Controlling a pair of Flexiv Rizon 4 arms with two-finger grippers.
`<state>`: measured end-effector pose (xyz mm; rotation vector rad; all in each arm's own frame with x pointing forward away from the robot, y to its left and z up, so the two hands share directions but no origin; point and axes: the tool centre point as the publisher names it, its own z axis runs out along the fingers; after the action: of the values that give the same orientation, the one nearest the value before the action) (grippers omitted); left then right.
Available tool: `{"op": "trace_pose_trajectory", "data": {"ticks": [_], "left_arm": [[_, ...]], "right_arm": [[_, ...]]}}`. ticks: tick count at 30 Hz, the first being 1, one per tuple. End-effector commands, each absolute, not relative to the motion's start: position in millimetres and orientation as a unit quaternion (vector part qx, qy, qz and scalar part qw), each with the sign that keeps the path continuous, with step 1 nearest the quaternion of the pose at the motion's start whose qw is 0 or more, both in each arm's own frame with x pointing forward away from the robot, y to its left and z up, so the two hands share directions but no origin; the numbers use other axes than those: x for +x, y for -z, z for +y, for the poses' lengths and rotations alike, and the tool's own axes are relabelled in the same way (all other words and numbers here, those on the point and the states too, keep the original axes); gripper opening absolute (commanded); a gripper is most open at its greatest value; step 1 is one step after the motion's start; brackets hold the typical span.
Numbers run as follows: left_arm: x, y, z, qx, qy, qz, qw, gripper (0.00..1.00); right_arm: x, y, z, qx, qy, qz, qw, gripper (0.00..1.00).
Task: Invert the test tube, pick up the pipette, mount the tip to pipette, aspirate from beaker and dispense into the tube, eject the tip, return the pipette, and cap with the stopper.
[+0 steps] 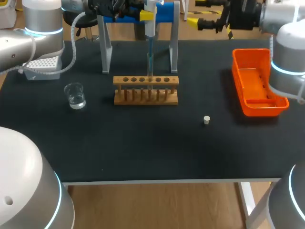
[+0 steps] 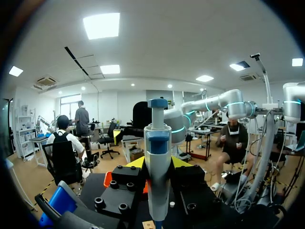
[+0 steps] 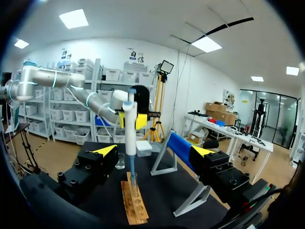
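Left pincer [image 1: 147, 15] grips pipette [image 1: 149, 33]; tip end visible inside test tube.

Lit brightly and evenly from white ceiling panels [image 2: 101, 25] overhead, blown out to flat white glare in both wrist views. Throws only soft, short shadows onto the matte black table [image 1: 143, 148] beneath the wooden rack [image 1: 146, 98]. Glints faintly off the glass beaker [image 1: 75, 95] and its water.
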<state>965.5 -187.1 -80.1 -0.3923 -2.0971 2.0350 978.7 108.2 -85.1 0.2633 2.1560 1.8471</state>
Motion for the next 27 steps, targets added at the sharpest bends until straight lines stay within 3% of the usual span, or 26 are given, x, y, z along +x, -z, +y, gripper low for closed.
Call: {"op": "trace_pose_trajectory", "data": {"ticks": [1,5,7,10,11,14,16,17,18,27], "left_arm": [[964.8,79.7,-187.6,-0.132,-0.687,-0.708,0.095,0.0],[964.8,79.7,-187.6,-0.132,-0.687,-0.708,0.095,0.0],[964.8,79.7,-187.6,-0.132,-0.687,-0.708,0.095,0.0],[964.8,79.7,-187.6,-0.132,-0.687,-0.708,0.095,0.0],[964.8,79.7,-187.6,-0.132,-0.687,-0.708,0.095,0.0],[964.8,79.7,-187.6,-0.132,-0.687,-0.708,0.095,0.0],[964.8,79.7,-187.6,-0.132,-0.687,-0.708,0.095,0.0],[964.8,79.7,-187.6,-0.132,-0.687,-0.708,0.095,0.0],[964.8,79.7,-187.6,-0.132,-0.687,-0.708,0.095,0.0],[964.8,79.7,-187.6,-0.132,-0.687,-0.708,0.095,0.0]], "right_arm": [[969.9,64.6,96.9,0.081,-0.651,0.743,0.132,1.0],[963.9,45.6,99.4,0.063,-0.668,0.731,0.119,0.98],[961.8,38.2,102.1,0.055,-0.677,0.727,0.107,0.87],[959.8,29.6,108.8,0.043,-0.68,0.726,0.095,0.64],[959.0,27.0,111.4,0.038,-0.682,0.725,0.088,0.51],[956.9,19.5,119.5,0.025,-0.685,0.724,0.081,0.4],[956.4,14.8,124.3,0.02,-0.689,0.721,0.072,0.22],[956.4,13.8,125.5,0.016,-0.69,0.72,0.068,0.19],[956.2,12.9,126.8,0.015,-0.694,0.718,0.06,0.01],[955.9,-3.3,149.4,-0.001,-0.702,0.711,0.038,0.0]]}}
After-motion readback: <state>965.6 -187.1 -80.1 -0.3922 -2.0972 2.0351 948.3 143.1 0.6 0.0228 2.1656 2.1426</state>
